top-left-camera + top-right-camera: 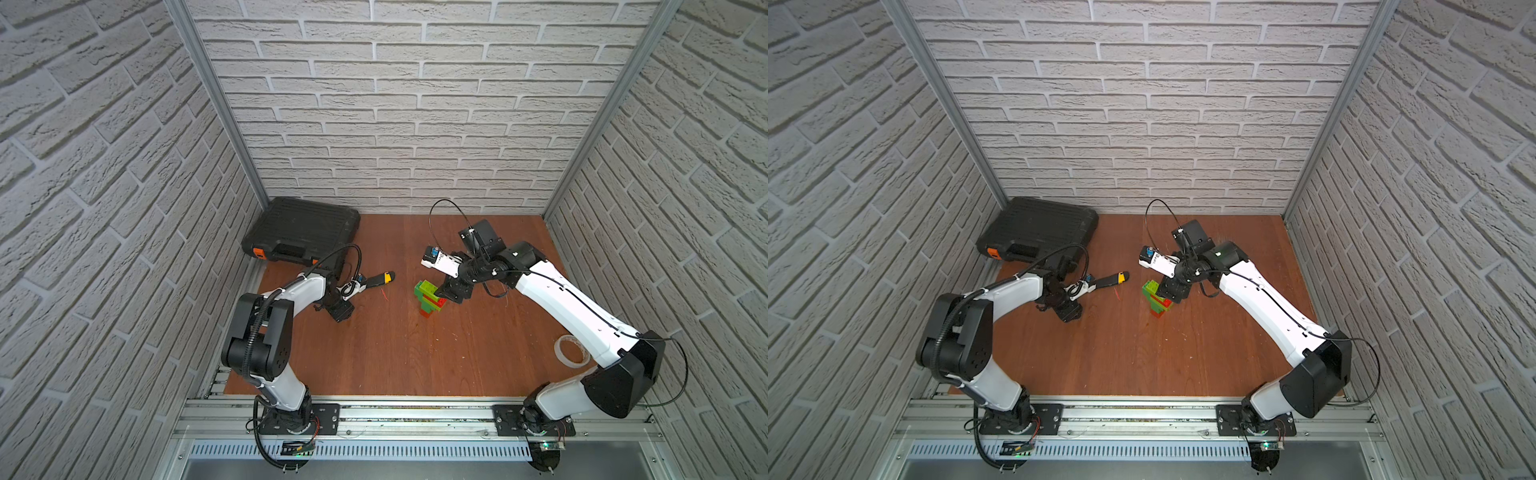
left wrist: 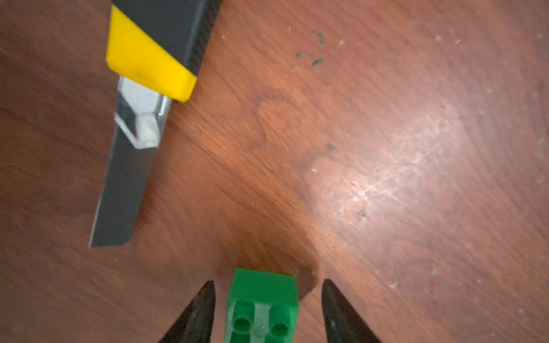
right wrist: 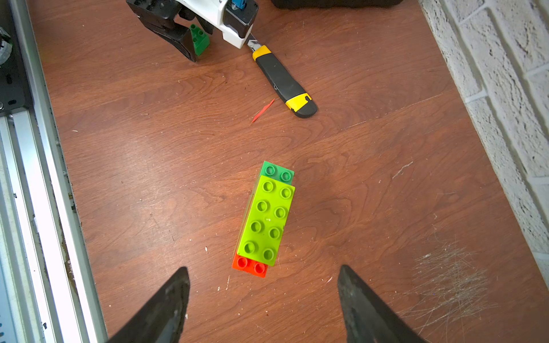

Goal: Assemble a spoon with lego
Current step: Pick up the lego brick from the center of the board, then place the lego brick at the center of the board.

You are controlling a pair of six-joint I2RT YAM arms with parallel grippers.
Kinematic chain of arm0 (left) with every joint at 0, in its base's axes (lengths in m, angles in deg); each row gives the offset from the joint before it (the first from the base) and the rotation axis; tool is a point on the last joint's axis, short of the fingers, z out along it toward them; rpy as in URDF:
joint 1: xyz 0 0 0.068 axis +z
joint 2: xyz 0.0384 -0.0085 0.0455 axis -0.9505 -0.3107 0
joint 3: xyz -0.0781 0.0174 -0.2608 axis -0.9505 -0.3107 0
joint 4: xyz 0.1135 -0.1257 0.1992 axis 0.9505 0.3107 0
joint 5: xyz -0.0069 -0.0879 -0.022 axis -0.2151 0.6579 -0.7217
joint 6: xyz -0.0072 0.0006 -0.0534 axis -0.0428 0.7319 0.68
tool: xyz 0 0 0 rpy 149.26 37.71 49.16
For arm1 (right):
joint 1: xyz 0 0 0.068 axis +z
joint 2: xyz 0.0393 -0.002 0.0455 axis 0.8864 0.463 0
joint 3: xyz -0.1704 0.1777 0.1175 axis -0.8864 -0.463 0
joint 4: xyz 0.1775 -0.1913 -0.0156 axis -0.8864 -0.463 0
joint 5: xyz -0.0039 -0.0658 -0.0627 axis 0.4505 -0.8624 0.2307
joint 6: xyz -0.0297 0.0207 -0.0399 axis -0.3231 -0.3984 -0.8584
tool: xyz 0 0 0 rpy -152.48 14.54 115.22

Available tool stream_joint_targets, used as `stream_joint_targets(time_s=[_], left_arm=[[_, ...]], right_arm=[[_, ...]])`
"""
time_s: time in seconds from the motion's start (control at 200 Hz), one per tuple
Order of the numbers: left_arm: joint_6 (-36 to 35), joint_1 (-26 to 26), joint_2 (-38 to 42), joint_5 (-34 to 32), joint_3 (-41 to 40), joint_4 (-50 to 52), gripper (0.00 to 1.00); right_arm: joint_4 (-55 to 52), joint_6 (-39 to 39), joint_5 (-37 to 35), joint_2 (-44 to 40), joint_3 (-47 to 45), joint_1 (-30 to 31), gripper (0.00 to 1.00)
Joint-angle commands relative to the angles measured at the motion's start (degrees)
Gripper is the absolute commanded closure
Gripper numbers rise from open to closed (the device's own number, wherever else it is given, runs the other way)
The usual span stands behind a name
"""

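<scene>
Top view: a tape roll lies near right. At centre your spoon stands studs up, its long axis left-right, green end left, red end right. Just beside it is your right gripper, spread wide and empty. Your left gripper brackets a dark green brick, with gaps on both sides. A utility knife lies just beyond. At far left is a closed black case, contents hidden.

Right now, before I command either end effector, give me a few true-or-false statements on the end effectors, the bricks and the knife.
1. The left end effector straddles a dark green brick. True.
2. The right end effector is shut on the brick stack. False: its jaws stand wide open, clear of it.
3. The utility knife lies on the table. True.
4. A red brick tops the stack. False: a lime green brick does.
</scene>
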Motion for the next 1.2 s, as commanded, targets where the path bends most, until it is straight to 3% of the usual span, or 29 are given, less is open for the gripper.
stream_joint_targets(time_s=[0.0, 0.115, 0.19, 0.47, 0.65, 0.78, 0.885, 1.025, 1.105, 1.195], left_arm=[[-0.49, -0.60, -0.27, -1.09, 0.15, 1.22, 0.54], [0.14, -2.45, 0.43, -1.26, -0.09, 2.28, 0.75], [1.26, -5.20, 2.00, -1.48, -0.67, 3.13, 0.82], [14.79, -30.51, 8.55, -4.57, -2.57, 2.67, 0.81], [21.05, -37.16, 3.67, -5.47, -2.25, -0.62, 0.76], [20.40, -37.72, 3.05, -6.86, -2.56, -0.61, 0.60], [19.94, -37.80, 4.72, -6.77, -3.38, -1.81, 0.38], [19.75, -35.99, 9.63, -6.95, -4.83, -2.95, 0.30], [21.77, -31.23, 16.48, -5.56, -6.98, -4.52, 0.29], [24.97, -20.43, 26.28, -1.29, -10.72, -8.37, 0.24]], right_arm=[[-0.89, -0.47, -0.21, 0.06, 1.42, -0.20, 0.22], [-0.95, -0.47, -0.52, -0.41, 1.43, -0.18, 0.23], [-0.91, -0.47, -0.81, -1.13, 1.14, -0.14, 0.23], [0.52, -0.20, -1.56, -7.11, -3.57, -1.08, 0.23], [-0.37, -0.45, -2.17, -8.03, -3.22, -1.20, 0.23], [-0.90, -0.47, -1.88, -8.62, -3.39, -1.25, 0.23], [-1.09, -0.47, -1.63, -8.99, -3.61, -1.16, 0.23], [-1.61, -0.27, -0.44, -9.29, -3.30, -1.00, 0.24], [-1.35, 3.20, -1.94, -10.11, -3.45, 0.89, 0.24], [-0.72, 8.24, -8.60, -10.98, -3.99, 7.34, 0.24]])
